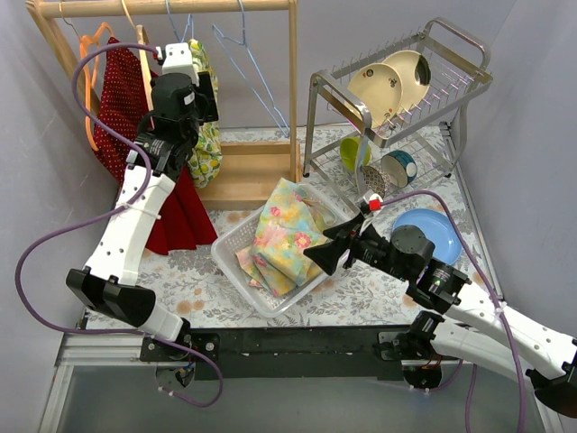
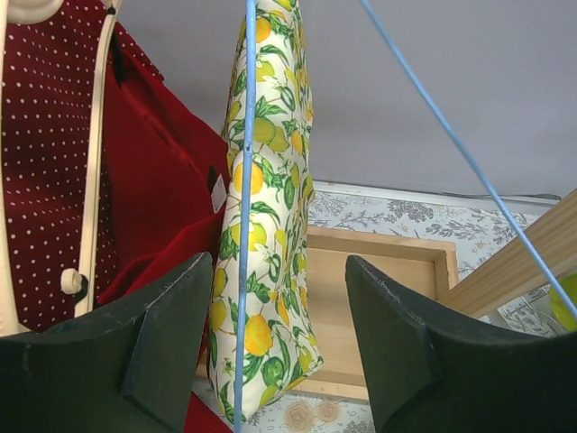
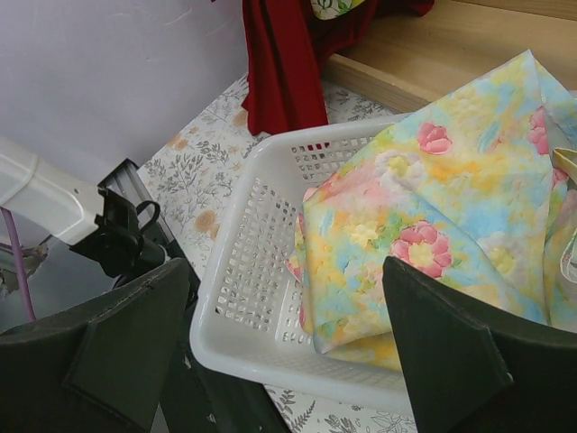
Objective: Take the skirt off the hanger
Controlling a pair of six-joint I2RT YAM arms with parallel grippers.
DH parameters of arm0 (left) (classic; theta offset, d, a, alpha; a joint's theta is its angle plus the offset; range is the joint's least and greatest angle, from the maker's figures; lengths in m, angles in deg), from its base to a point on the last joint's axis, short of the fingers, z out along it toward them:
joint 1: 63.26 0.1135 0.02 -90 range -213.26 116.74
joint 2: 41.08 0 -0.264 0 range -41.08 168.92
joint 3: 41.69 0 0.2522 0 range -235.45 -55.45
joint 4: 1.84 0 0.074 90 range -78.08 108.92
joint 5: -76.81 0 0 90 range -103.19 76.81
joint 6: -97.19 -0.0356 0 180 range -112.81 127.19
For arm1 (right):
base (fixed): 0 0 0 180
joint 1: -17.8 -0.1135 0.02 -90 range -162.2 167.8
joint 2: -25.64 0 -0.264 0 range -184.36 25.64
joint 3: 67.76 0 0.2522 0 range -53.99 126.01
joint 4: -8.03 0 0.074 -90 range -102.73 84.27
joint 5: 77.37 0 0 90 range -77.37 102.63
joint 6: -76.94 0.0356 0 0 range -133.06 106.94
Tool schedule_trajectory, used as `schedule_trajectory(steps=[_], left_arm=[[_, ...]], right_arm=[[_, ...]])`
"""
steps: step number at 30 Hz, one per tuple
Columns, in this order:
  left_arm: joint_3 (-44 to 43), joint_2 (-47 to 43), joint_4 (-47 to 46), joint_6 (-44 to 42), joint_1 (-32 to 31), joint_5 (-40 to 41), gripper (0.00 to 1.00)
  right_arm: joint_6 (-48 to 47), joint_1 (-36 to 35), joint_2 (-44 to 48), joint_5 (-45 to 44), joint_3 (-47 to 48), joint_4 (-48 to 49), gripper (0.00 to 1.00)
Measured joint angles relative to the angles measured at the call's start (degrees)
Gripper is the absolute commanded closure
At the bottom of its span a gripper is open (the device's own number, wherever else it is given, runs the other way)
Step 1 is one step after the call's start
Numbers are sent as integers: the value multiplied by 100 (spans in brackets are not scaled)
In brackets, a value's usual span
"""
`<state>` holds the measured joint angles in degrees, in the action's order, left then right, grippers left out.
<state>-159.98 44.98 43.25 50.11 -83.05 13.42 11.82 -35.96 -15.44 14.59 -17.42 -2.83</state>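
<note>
Two grippers are shown: the left gripper [image 2: 279, 271], half-spread, is placed astride the lemon-print skirt [image 2: 270, 135]; the right gripper [image 3: 287, 271] is held wide over the basket [image 3: 243, 262].

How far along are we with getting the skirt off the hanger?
A floral cloth already lies in the basket. In hand: left end effector straddles the lemon skirt, jaws not yet pinching. Remaining: skirt still on its blue hanger; right end effector hovers open over the basket.

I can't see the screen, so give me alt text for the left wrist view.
A lemon-print skirt hangs framed by the left gripper's open jaws, a blue hanger wire crossing it. Red garments hang beside it.
</note>
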Motion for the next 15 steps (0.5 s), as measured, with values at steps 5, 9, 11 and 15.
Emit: schedule_trajectory(steps=[5,9,11,15], left_arm=[[9,0,-7,-7,24,55,38],[83,0,-11,-17,42,87,43],[140,2,-15,-33,61,94,47],[367,2,-72,-68,138,146,61]], right_arm=[[-4,0,31,-2,0,0,5],[-4,0,28,-2,0,-2,5],[-4,0,28,-2,0,0,5],[-4,0,31,0,0,0,5]])
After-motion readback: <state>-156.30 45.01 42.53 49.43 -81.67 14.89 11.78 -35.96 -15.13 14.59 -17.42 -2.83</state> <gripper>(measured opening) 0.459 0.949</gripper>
